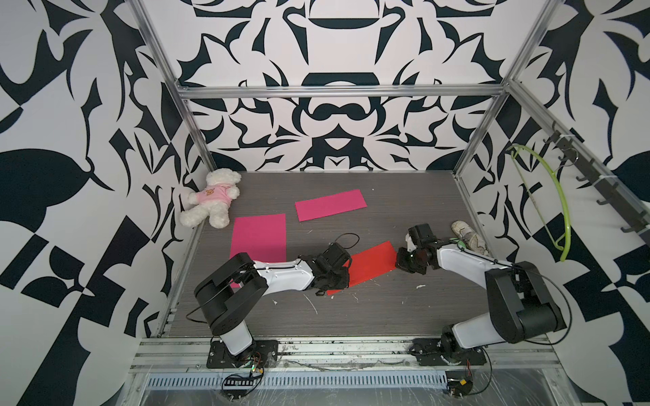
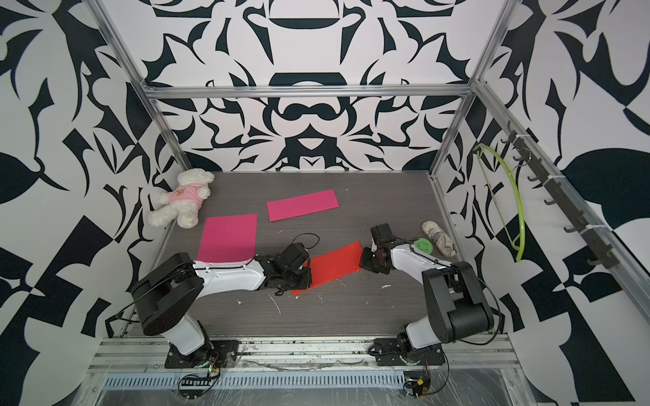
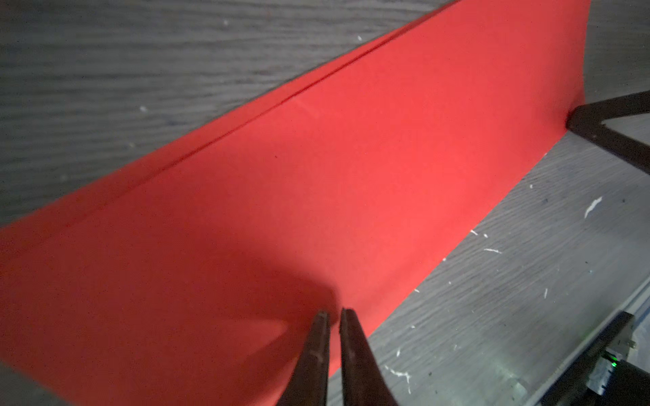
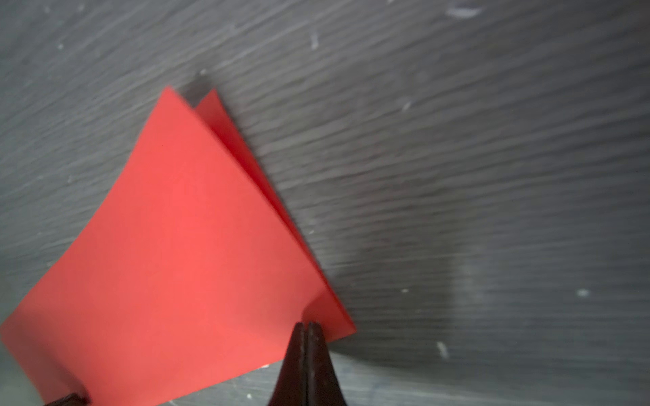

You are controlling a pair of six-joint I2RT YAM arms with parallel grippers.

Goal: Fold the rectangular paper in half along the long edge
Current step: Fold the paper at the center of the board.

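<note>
The red paper (image 1: 369,265) is seen lying doubled over on the table (image 1: 387,316), its long edges nearly matched. The left gripper (image 3: 332,316), jaws almost together, and the right gripper (image 4: 306,328), jaws together, are pressed on it. Creasing is judged left.

Robot test cell in a laboratory.
Two arms were bolted to a metal rail (image 1: 344,351) at the front of a grey wood-grain table (image 1: 387,316), enclosed by an aluminium frame (image 1: 337,92) and walls (image 1: 70,175) printed in a bold black-and-white pattern. Loose props lay about: a teddy bear (image 1: 211,198), pink paper sheets (image 1: 258,236), and a green hanger (image 1: 559,207) on a hook rack (image 1: 605,197).
</note>
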